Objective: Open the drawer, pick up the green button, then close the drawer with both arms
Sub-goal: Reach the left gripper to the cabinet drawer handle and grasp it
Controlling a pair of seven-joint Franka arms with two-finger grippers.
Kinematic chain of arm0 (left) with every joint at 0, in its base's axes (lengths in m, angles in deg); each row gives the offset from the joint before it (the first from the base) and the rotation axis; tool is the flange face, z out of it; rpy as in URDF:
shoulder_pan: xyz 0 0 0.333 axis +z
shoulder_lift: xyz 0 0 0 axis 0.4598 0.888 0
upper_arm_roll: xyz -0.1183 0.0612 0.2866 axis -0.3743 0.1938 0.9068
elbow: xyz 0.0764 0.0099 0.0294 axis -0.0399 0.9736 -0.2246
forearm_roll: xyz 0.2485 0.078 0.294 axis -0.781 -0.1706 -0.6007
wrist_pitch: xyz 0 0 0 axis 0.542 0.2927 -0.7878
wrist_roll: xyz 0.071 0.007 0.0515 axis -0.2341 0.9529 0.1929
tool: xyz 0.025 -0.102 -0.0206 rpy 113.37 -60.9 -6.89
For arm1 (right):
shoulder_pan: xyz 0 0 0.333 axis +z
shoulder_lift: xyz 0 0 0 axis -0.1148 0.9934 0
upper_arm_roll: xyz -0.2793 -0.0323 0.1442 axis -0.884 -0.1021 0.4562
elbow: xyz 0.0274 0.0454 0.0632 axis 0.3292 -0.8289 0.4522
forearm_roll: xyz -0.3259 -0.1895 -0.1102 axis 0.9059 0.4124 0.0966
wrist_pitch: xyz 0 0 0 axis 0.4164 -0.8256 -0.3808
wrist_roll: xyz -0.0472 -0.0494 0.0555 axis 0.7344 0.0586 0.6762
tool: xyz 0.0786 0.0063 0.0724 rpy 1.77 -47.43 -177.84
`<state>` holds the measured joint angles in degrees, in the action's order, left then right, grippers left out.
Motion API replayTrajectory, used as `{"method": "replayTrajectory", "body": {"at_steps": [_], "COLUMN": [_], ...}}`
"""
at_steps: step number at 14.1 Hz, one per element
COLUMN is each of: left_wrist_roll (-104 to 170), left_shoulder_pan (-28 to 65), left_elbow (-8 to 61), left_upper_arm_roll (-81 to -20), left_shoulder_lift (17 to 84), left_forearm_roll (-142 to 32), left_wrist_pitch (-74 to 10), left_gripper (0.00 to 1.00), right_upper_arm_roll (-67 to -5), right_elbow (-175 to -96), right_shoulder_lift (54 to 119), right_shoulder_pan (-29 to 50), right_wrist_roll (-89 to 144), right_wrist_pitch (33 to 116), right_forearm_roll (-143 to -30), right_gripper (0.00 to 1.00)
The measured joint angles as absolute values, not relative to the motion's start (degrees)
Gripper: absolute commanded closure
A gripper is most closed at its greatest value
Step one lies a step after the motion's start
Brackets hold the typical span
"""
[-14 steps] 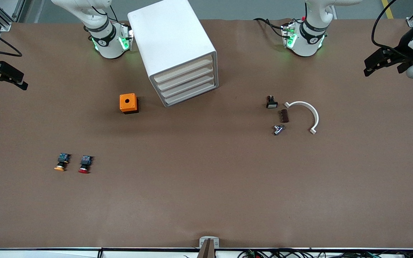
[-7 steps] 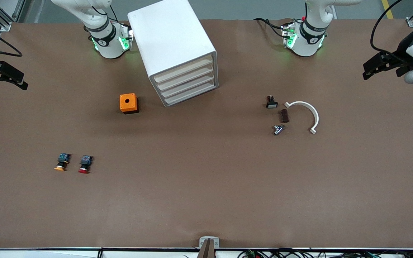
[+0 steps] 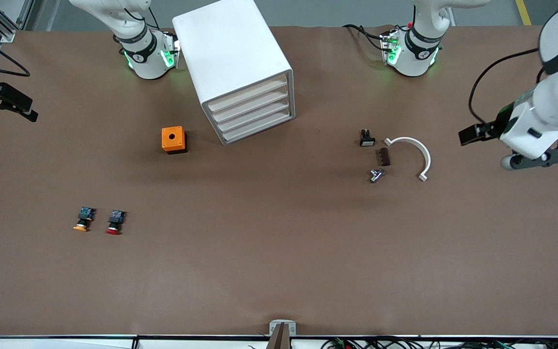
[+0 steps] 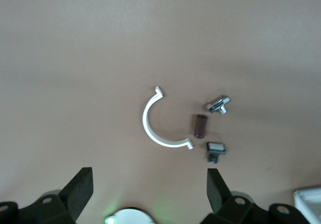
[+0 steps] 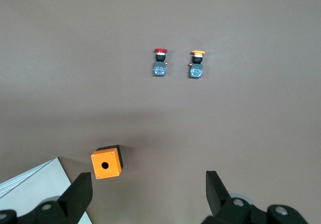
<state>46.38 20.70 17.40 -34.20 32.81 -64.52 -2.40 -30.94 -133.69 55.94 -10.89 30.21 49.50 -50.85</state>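
Note:
The white cabinet (image 3: 233,58) stands near the robots' bases, and its four drawers (image 3: 252,109) are all shut. The green-capped button is hidden from every view. My left arm (image 3: 543,109) is up over the left arm's end of the table. Its gripper (image 4: 148,194) is open and empty, high above a white arc piece (image 4: 155,126). My right gripper (image 3: 29,109) waits over the right arm's end of the table. It is open and empty in the right wrist view (image 5: 149,194), with a corner of the cabinet (image 5: 35,191) showing.
An orange box with a hole (image 3: 174,139) sits beside the cabinet. An orange-capped button (image 3: 82,219) and a red-capped button (image 3: 114,222) lie nearer the front camera. A white arc (image 3: 412,155), a small black switch (image 3: 367,138), a brown block (image 3: 383,156) and a metal part (image 3: 376,174) lie toward the left arm's end.
My left arm has swung in from the table's end toward the white arc and the small parts. The right arm and everything on the table have not moved.

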Motion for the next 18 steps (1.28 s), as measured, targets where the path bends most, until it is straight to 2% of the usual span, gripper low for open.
{"method": "replayTrajectory", "body": {"at_steps": [7, 13, 18], "left_wrist_roll": [80.49, 116.44, 133.06], "left_shoulder_pan": [14.71, 6.57, 6.08], "left_elbow": [14.16, 11.73, 11.56], "left_upper_arm_roll": [-34.93, -35.1, -35.1], "left_shoulder_lift": [45.61, 55.51, 62.15], "left_forearm_roll": [-59.01, -52.47, -38.99], "left_wrist_pitch": [-4.31, -4.33, -4.02], "left_gripper": [0.0, 0.0, 0.0], "right_upper_arm_roll": [-31.26, -30.9, -31.21], "right_elbow": [-132.64, -132.1, -131.86], "right_shoulder_lift": [56.41, 62.31, 67.13], "right_shoulder_pan": [-10.97, -10.97, -11.46], "right_wrist_roll": [30.21, 29.99, 29.98], "right_wrist_pitch": [49.56, 50.52, 50.84], "right_forearm_roll": [-50.73, -50.63, -49.94], "right_gripper": [0.0, 0.0, 0.0]}}
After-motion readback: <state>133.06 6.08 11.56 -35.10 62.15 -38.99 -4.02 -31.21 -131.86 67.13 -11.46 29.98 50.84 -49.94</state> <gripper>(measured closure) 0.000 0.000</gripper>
